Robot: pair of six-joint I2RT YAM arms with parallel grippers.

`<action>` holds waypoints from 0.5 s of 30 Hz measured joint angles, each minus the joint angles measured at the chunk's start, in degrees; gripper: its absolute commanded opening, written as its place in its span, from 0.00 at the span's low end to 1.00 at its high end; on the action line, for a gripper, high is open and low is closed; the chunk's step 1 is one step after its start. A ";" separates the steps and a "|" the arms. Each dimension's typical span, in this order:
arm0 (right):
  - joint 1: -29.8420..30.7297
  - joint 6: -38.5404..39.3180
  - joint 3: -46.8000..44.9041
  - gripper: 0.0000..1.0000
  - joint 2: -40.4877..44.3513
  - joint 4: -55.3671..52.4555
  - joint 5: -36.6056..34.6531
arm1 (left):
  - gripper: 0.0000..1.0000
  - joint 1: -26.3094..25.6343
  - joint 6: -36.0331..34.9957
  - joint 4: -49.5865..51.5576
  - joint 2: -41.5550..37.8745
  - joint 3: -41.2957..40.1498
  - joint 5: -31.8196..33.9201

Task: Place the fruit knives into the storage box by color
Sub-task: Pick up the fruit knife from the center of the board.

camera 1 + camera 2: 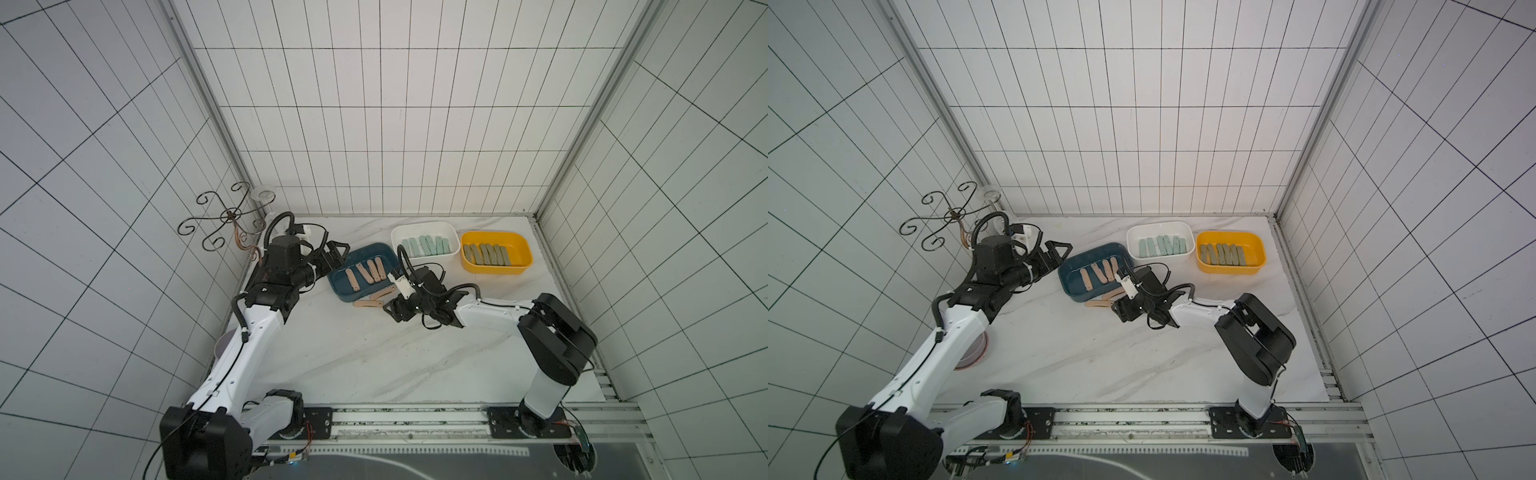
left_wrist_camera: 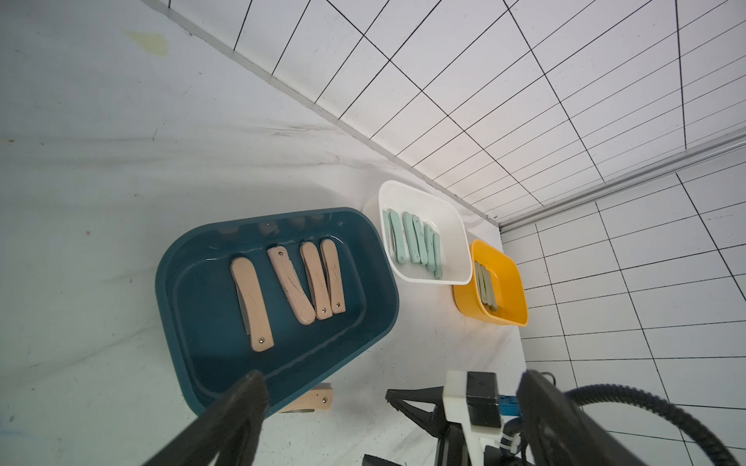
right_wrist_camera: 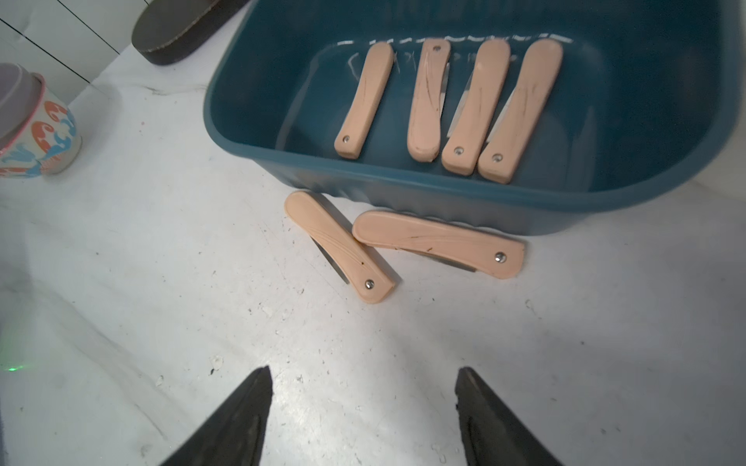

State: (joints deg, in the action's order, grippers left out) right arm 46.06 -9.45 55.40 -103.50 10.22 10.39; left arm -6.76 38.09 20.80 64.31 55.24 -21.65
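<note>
Two peach-pink knives (image 3: 339,246), smooth curved riveted bars, flat on the marble table (image 3: 161,242) just beside the ribbed blue box (image 3: 444,201); four more knives (image 3: 472,109) inside. Blade edges (image 3: 333,264) mostly hidden under handles. Right gripper (image 3: 363,375) spread, empty, near the pair; left gripper (image 1: 334,257) spread too, at the box's other end.

- White walls (image 1: 374,124) ruled with a black grid, on three sides.
- Aluminium corner posts (image 1: 214,108) between them.
- White marble-veined surface (image 1: 353,357), evenly lit.
- Metal rail (image 1: 415,415) along its front edge.
</note>
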 measured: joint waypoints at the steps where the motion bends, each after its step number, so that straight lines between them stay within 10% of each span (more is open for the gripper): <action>1: 0.09 0.15 0.02 0.72 -1.68 0.20 0.07 | 0.97 0.00 0.00 0.00 0.00 0.00 0.00; 15: 0.76 3.21 6.23 0.69 -10.69 5.20 0.04 | 0.97 0.00 -0.15 0.02 -0.07 0.00 0.20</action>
State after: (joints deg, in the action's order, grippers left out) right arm 46.83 -6.24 61.63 -114.19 15.42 10.44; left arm -6.76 37.93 20.82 64.25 55.24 -21.45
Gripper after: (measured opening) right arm 0.701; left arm 0.972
